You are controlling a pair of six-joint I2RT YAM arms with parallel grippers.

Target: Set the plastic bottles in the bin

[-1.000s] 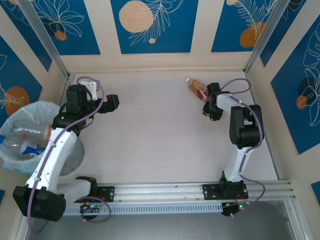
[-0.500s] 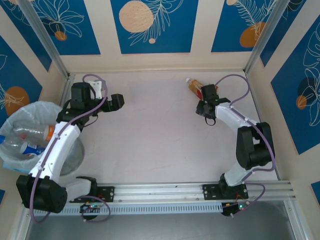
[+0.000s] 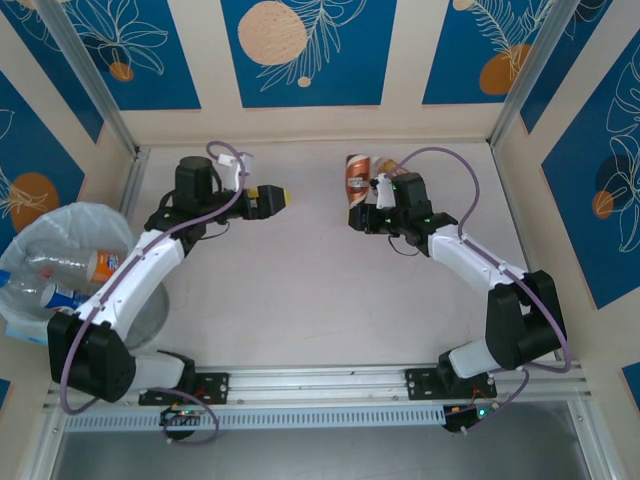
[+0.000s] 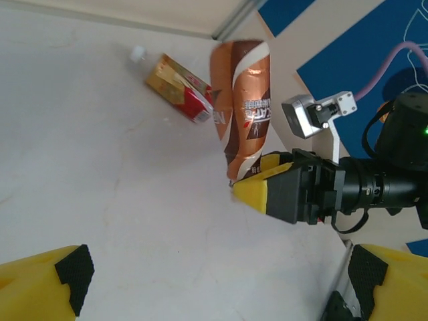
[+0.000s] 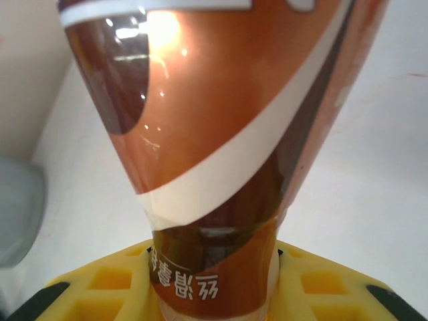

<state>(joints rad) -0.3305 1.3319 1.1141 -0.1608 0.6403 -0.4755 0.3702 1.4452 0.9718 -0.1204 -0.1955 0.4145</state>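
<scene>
My right gripper is shut on the neck end of a plastic bottle with a brown-and-orange label, held neck down above the table at back centre. A second bottle, with a yellow-and-red label and a white cap, lies on the table behind it. My left gripper is open and holds nothing, pointing at the held bottle from the left, a short way off. The bin stands at the left edge with bottles inside.
Blue-and-cream walls close in the back and both sides. A metal rail runs along the near edge by the arm bases. Bare table stretches between the two arms.
My right arm has swung left toward the middle, carrying the brown bottle. The left arm has reached right from the bin side toward it, jaws still open.
</scene>
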